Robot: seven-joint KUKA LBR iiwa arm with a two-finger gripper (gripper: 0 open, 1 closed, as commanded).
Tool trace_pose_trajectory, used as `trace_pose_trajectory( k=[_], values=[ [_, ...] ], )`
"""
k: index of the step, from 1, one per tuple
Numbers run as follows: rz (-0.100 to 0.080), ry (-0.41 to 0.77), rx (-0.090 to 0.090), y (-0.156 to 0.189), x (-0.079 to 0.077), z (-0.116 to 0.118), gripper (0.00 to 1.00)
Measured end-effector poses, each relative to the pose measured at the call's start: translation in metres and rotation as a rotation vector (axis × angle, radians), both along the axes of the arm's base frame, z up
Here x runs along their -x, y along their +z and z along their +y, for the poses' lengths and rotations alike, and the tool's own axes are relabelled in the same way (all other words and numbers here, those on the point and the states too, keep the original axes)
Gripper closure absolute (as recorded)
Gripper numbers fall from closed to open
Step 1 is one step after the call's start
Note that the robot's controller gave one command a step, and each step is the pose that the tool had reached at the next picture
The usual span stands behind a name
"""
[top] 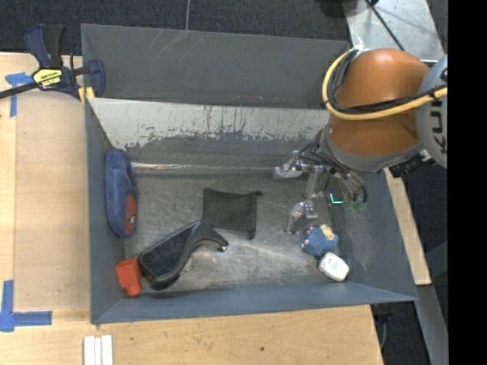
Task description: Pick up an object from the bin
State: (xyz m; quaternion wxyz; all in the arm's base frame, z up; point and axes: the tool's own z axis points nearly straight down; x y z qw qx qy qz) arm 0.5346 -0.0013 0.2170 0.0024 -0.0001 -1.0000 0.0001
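My gripper (294,196) hangs over the right part of the bin floor, below the orange wrist cover. It stands open, one metal fingertip (287,170) toward the back wall and the other (300,219) nearer the front, with nothing between them. A small blue lumpy toy (319,239) lies just in front and to the right of the nearer fingertip. A small white rounded object (334,267) rests beside the toy at the front right corner. A flat black pad (231,210) lies on the floor to the left of the gripper.
A black curved tool (173,252) with an orange end (128,276) lies at the front left. A long blue soft thing (119,192) with an orange patch leans along the left wall. The arm and its cables fill the bin's right rear.
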Motion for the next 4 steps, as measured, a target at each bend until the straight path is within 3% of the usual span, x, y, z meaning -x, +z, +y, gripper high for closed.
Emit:
trace_pose_trajectory(
  k=[1,2,3,4],
  values=[
    [-0.011,0.149,0.000,-0.146,-0.058,0.049,0.00],
    [-0.013,0.436,-0.002,-0.096,-0.044,0.085,0.00],
    [-0.012,0.547,-0.003,-0.141,-0.054,0.062,0.00],
    [-0.035,0.545,-0.003,-0.136,-0.060,0.065,1.00]
  ],
)
